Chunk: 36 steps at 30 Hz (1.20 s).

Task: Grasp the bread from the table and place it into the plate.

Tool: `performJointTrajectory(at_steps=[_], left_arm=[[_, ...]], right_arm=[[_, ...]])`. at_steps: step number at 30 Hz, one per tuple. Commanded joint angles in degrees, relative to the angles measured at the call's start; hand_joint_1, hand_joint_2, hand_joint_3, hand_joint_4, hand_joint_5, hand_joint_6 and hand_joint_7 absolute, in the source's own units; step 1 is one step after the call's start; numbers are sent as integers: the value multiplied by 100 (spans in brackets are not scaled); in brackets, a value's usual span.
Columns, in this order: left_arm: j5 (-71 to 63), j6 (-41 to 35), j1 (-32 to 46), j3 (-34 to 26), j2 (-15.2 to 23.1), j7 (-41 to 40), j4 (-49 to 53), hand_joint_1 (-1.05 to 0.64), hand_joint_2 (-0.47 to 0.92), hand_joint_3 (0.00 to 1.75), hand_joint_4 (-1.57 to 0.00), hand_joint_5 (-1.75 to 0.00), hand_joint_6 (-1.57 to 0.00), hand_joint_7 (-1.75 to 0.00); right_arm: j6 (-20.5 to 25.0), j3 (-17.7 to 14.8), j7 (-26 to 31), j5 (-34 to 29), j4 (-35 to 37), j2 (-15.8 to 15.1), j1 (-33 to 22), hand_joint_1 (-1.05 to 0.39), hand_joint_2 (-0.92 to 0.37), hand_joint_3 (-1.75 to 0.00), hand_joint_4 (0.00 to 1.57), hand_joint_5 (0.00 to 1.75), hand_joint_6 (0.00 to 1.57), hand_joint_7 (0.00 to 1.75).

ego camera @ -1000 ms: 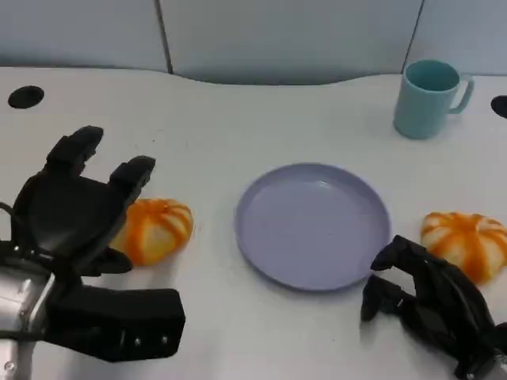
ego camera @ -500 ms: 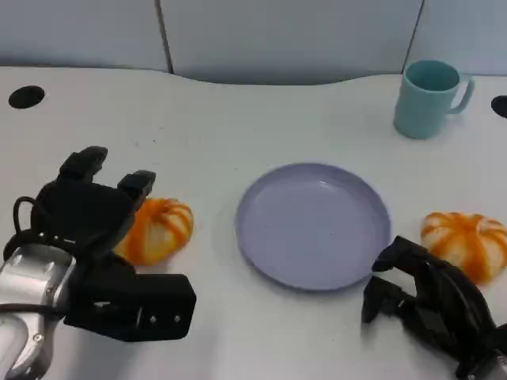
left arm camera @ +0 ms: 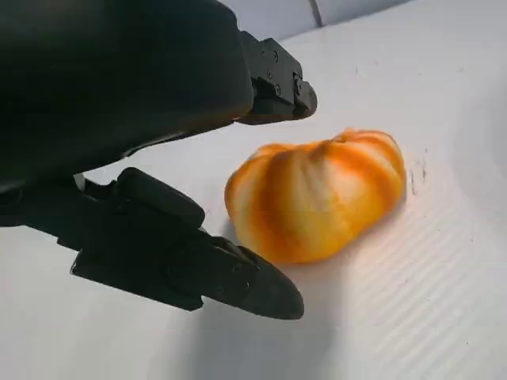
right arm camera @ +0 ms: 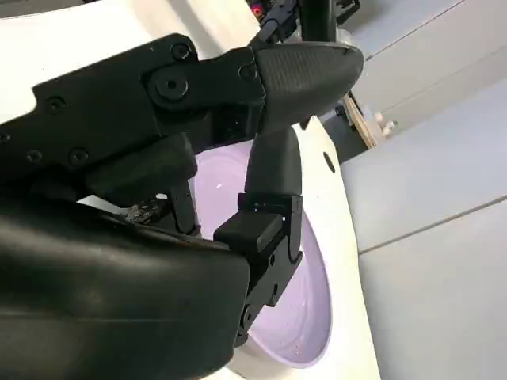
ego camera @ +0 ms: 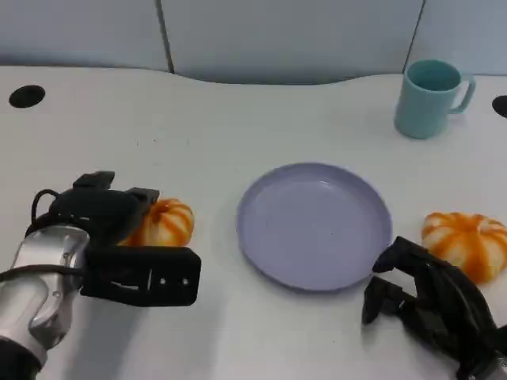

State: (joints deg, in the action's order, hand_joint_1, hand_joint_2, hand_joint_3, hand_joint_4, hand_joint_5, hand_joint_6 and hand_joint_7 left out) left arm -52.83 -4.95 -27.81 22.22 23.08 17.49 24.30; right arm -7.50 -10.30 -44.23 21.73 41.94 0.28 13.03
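A white worktop [ego camera: 238,119] with black cable holes [ego camera: 26,96] meets pale grey wall panels [ego camera: 285,36] behind it.

Bun [ego camera: 162,223] beside the left hand [ego camera: 103,207]: orange with pale cream stripes. Second bun [ego camera: 467,242] next to the right hand [ego camera: 432,297]: same orange-and-cream striping. Both hands black; left forearm [ego camera: 43,289] silver. Plate [ego camera: 314,226] pale lavender, plain. Mug [ego camera: 430,98] light teal. Table [ego camera: 238,119] white; dark spot [ego camera: 27,96] beyond the left hand, possibly a hole.
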Motion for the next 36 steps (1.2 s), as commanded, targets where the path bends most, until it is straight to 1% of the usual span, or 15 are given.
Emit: performJointTrajectory(at_steps=[1, 3, 5, 7, 13, 16, 17, 20, 24, 31, 32, 33, 34, 35, 36], left_arm=[[148, 23, -152, 111, 88, -33, 165, -67, 85, 0, 0, -6, -11, 0], [190, 14, -168, 151, 108, -51, 180, -67, 85, 0, 0, -6, -11, 0], [216, 163, -404, 286, -29, -298, 759, -67, 84, 0, -1, -6, -13, -1], [252, 260, -546, 371, -91, -454, 1094, -67, 83, 0, -2, -7, -14, -1], [358, 335, -657, 478, -81, -598, 1316, -67, 83, 0, -2, -7, -14, -1], [597, 705, -1202, 578, -347, -470, 2690, -62, 82, 0, -5, -8, -16, -1], [639, 814, -1312, 611, -436, -617, 3077, -62, 82, 0, -5, -8, -16, -1], [709, 1018, -1489, 695, -558, -960, 3666, -61, 83, 0, -7, -9, -17, -2], [770, 1154, -1624, 770, -602, -1111, 3983, -61, 83, 0, -8, -10, -17, -2], [879, 1221, -1703, 888, -610, -1201, 4152, -61, 83, 0, -8, -10, -18, -1], [1016, 1408, -1536, 743, -668, -1773, 4327, -61, 83, 0, -8, -10, -18, -1], [1119, 1546, -1404, 635, -719, -2244, 4483, -47, 84, 0, -54, -41, -61, -18], [1193, 1651, -1323, 573, -758, -2587, 4614, -38, 85, 0, -74, -88, -94, -23], [1174, 1714, -1254, 593, -785, -2981, 4720, -35, 85, 0, -80, -107, -105, -24], [1138, 1740, -1242, 643, -797, -3188, 4786, -30, 88, 8, -80, -140, -89, -87]], right_arm=[[118, 9, 69, -44, 43, -68, -175, -52, -92, -26, 67, 164, 57, 132], [123, 9, 70, -45, 38, -68, -177, -52, -92, -26, 67, 164, 57, 132], [128, 23, 44, -64, 31, -105, -182, -53, -92, -27, 67, 164, 57, 132], [131, 30, 33, -72, 26, -122, -185, -53, -92, -27, 67, 164, 57, 132], [134, 33, 34, -70, 22, -123, -187, -53, -92, -27, 67, 164, 56, 132], [139, 21, 116, -79, -98, -134, -296, -53, -92, -27, 67, 164, 57, 133], [142, 11, 85, -59, -94, -146, -297, -53, -92, -27, 67, 164, 57, 133], [151, -2, 26, -28, -77, -162, -286, -52, -92, -28, 67, 165, 57, 133], [153, -4, 21, -29, -78, -162, -286, -52, -92, -28, 66, 166, 56, 134], [153, -4, 21, -28, -79, -163, -286, -52, -92, -28, 65, 167, 56, 135], [182, 1, 33, -28, -106, -165, -296, -52, -92, -28, 65, 167, 56, 135], [228, 6, 34, -26, -128, -176, -300, -52, -92, -28, 66, 167, 56, 134], [265, 9, 34, -24, -146, -185, -304, -53, -92, -28, 67, 166, 56, 134], [298, -4, 35, -4, -161, -181, -309, -53, -92, -28, 67, 166, 56, 134], [318, -15, 35, 10, -170, -176, -312, -52, -92, -27, 67, 165, 57, 133]])
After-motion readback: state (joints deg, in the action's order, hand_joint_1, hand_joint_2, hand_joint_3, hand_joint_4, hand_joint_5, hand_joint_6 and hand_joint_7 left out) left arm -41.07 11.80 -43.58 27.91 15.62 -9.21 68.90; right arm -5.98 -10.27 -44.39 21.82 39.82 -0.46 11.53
